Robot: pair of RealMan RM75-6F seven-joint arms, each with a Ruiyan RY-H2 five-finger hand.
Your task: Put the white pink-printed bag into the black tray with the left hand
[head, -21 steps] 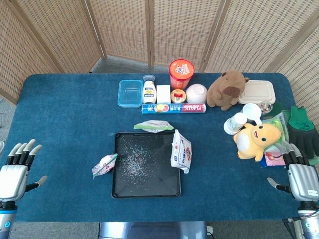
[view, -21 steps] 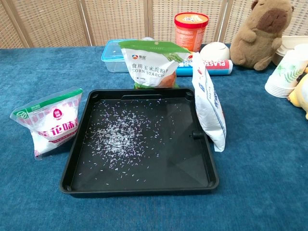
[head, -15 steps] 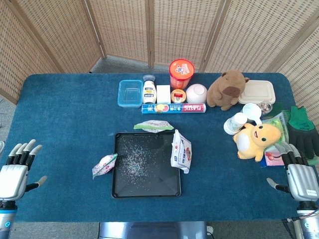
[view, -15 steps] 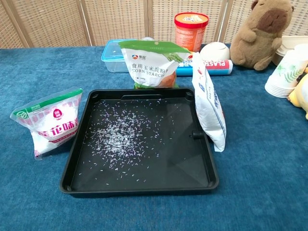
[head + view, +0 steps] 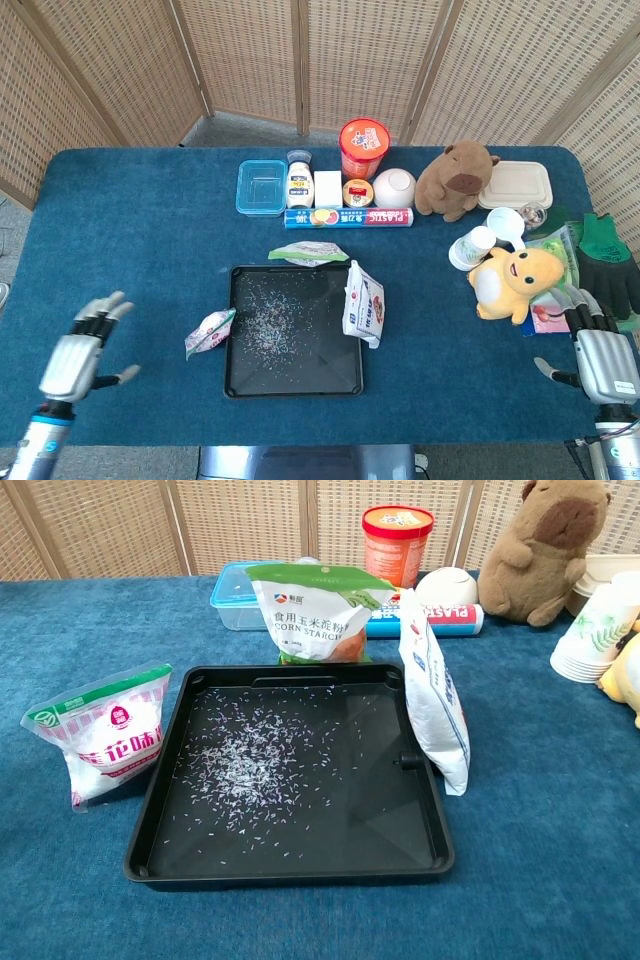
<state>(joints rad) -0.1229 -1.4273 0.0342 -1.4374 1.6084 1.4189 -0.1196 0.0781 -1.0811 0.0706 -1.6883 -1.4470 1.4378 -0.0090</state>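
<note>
The white pink-printed bag (image 5: 208, 334) (image 5: 102, 734) stands on the blue cloth just left of the black tray (image 5: 247, 385) (image 5: 290, 866), touching its left wall. Scattered white grains lie in the tray. My left hand (image 5: 84, 347) hovers open near the front left of the table, well to the left of the bag, fingers spread. At the front right edge my right hand (image 5: 600, 355) is open with nothing in it. Neither hand shows in the chest view.
A corn starch bag (image 5: 308, 253) (image 5: 320, 610) leans at the tray's far edge, and a white blue-printed bag (image 5: 364, 304) (image 5: 433, 695) leans on its right rim. Containers, a wrap box (image 5: 348, 217), plush toys (image 5: 516, 281), cups and green gloves (image 5: 605, 258) crowd the back and right.
My left hand has moved right and a little forward, toward the pink-printed bag. The right hand and all objects stay where they were.
</note>
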